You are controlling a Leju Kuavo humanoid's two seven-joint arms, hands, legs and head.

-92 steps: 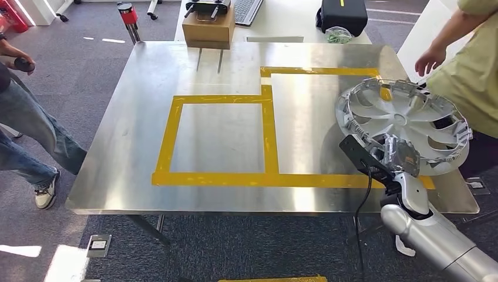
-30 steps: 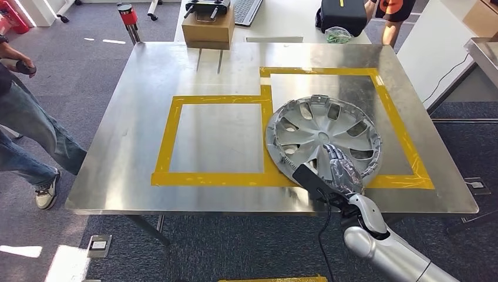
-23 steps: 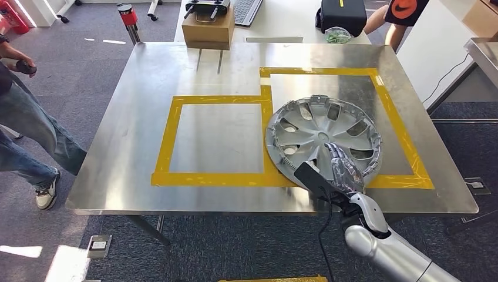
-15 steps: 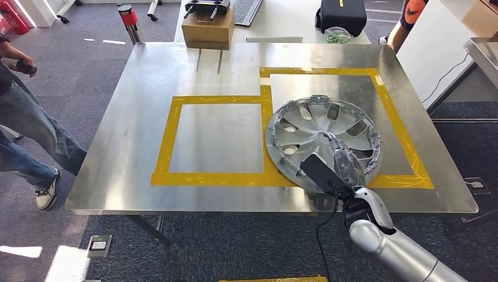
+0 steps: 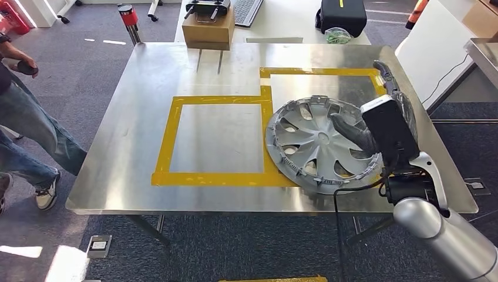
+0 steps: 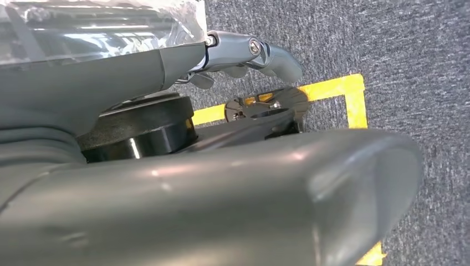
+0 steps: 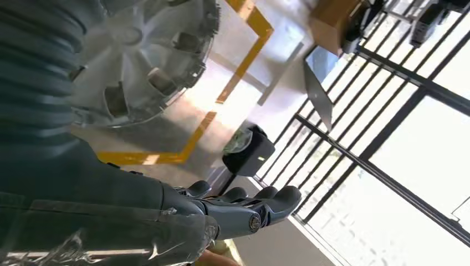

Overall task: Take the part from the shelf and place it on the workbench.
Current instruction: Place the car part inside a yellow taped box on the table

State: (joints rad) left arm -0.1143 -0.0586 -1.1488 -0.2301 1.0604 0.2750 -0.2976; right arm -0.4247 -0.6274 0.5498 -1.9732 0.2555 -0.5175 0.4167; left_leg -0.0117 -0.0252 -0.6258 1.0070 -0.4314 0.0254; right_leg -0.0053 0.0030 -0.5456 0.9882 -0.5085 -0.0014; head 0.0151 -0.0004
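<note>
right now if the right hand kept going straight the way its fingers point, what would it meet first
Probably nothing close: the right hand is lifted above the hubcap, its fingers aimed past the workbench far edge. The black bag lies roughly that way, but depth is unclear.

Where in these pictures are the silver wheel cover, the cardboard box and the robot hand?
wheel cover [image 5: 320, 141], head view, on its central hub.
cardboard box [image 5: 207, 29], head view, on its front face.
right robot hand [image 5: 384, 100], head view, above the table, on the hand's middle behind the black camera block.
</note>
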